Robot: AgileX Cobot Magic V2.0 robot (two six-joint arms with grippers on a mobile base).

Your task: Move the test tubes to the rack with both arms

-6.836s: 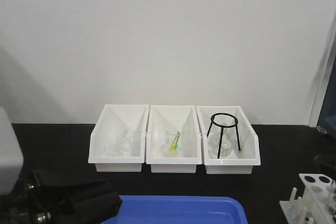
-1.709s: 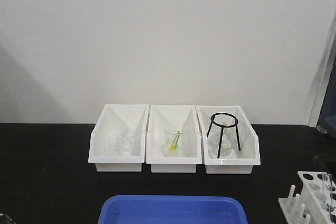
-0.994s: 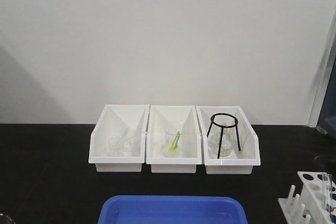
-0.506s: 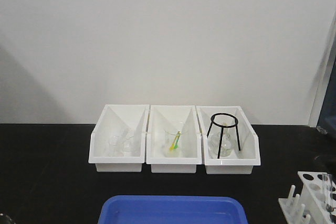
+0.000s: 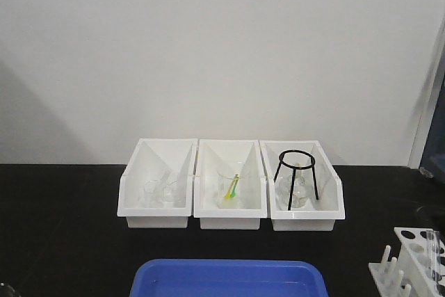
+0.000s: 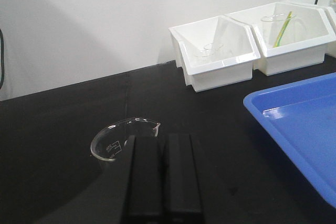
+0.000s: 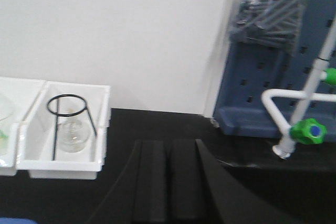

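Exterior front-facing view showing the small white plastic rack (image 5: 419, 259) sitting at the black tabletop's front right corner, one slim clear glass tube (image 5: 436, 243) seemingly standing in it. Left black pincer gripper (image 6: 163, 145) and right black pincer gripper (image 7: 168, 153) both clenched, grasping nothing. Judging further transfers, if any, still pending.
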